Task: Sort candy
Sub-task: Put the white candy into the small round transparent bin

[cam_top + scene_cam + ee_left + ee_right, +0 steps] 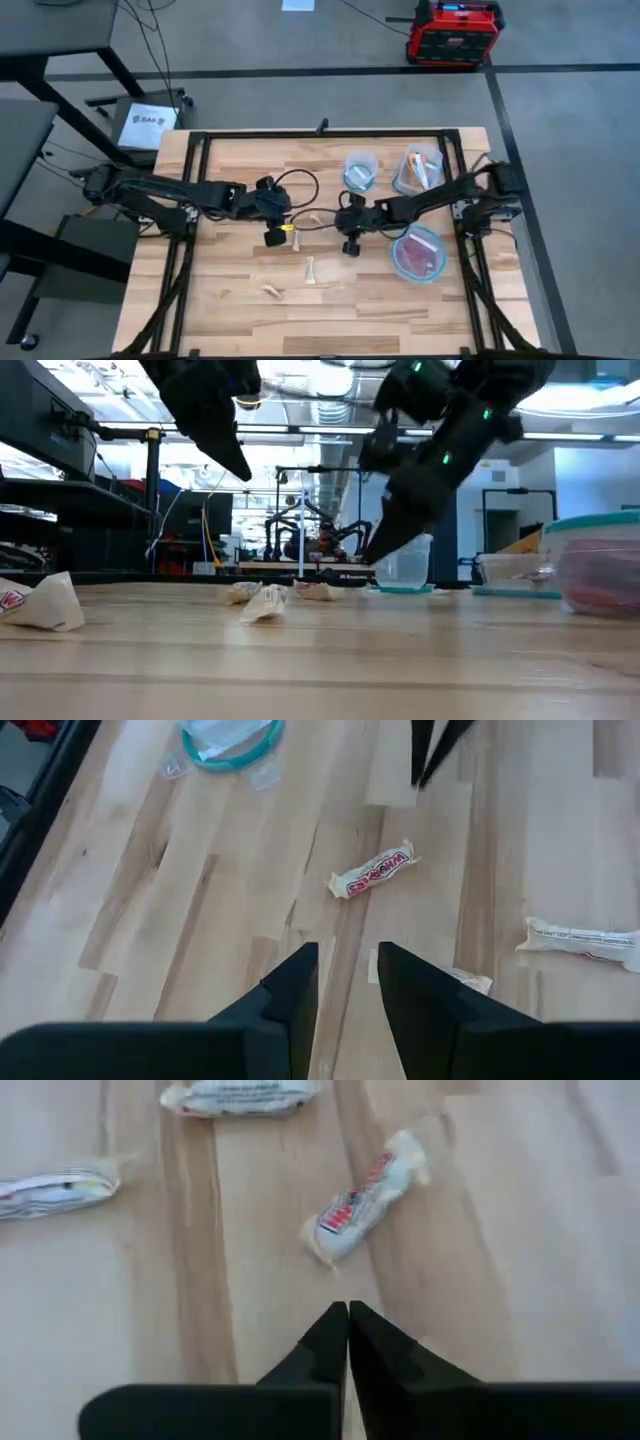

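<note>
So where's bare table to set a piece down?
The front strip nearest the camera-side edge of the table and the back-left corner are bare. Crowded: three containers at right, loose candy mid-table under the left tool and right tool.

- A wooden table (220, 310) with light planks.
- Three clear tubs with blue rims: one (360, 171) near the back, one (419, 170) beside it, one (419, 254) closer.
- A red box (452, 31) on the grey floor.

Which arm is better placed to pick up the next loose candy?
Probably left: the left gripper is open just short of a white candy. The right gripper is shut.
</note>
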### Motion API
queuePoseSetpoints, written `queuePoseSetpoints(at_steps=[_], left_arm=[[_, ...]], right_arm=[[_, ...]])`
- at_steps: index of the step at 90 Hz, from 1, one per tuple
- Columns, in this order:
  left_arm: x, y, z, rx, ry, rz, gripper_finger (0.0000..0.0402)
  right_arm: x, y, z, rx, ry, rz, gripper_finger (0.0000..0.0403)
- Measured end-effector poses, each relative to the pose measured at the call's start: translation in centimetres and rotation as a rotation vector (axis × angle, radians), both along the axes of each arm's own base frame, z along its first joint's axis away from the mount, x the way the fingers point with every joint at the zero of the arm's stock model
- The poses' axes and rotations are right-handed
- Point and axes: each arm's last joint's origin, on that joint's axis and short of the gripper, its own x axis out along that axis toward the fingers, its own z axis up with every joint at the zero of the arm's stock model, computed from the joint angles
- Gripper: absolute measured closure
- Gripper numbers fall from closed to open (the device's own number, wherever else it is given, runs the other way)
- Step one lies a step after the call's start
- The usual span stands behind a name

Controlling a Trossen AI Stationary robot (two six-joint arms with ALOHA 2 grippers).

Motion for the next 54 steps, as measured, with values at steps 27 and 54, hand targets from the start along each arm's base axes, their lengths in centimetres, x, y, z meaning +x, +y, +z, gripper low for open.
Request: queuePoseSetpoints(at_steps=[27, 54], left_arm=[[-0.5, 0.0, -0.3, -0.011, 0.049, 0.016, 0.0309], [-1.5, 0.1, -0.6, -0.032, 0.125, 0.052, 0.0309]], right_arm=[[2.6, -0.4, -0.6, 0.061, -0.201, -0.049, 0.0339], [4.5, -1.0, -4.5, 0.066, -0.089, -0.087, 0.0176]])
